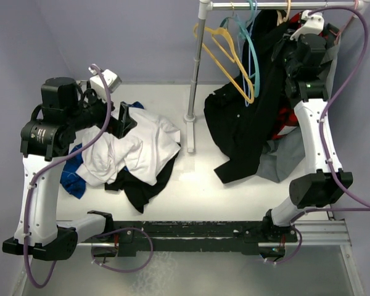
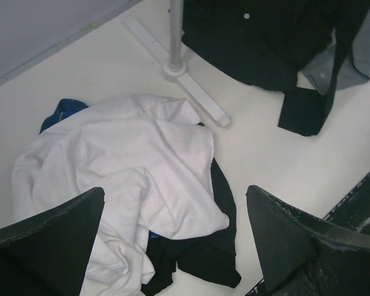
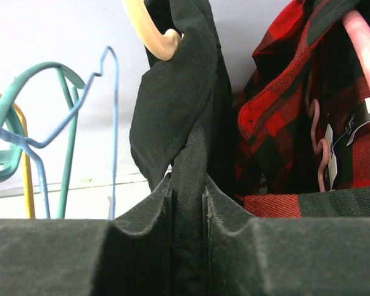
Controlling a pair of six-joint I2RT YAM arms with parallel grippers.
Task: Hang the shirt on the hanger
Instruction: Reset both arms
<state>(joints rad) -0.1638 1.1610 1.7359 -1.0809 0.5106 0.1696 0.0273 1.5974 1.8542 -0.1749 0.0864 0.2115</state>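
Observation:
The black shirt (image 1: 246,117) hangs from the rail and trails down onto the table, a white button showing on its front (image 2: 246,15). My right gripper (image 1: 283,46) is raised near the rail and shut on a fold of the shirt's black fabric (image 3: 188,185). Just above the jaws, the rounded end of the tan hanger (image 3: 151,31) pokes into the shirt; its hook (image 1: 288,11) is on the rail. My left gripper (image 1: 126,120) hovers open above a white shirt (image 2: 129,160), holding nothing.
A yellow hanger (image 1: 225,52) and a teal hanger (image 1: 250,43) hang on the rail left of the shirt. A red plaid shirt (image 3: 283,111) on a pink hanger (image 3: 364,37) hangs to its right. The rack's pole (image 1: 196,74), foot (image 2: 197,98) and clothes pile (image 1: 80,179) occupy the table.

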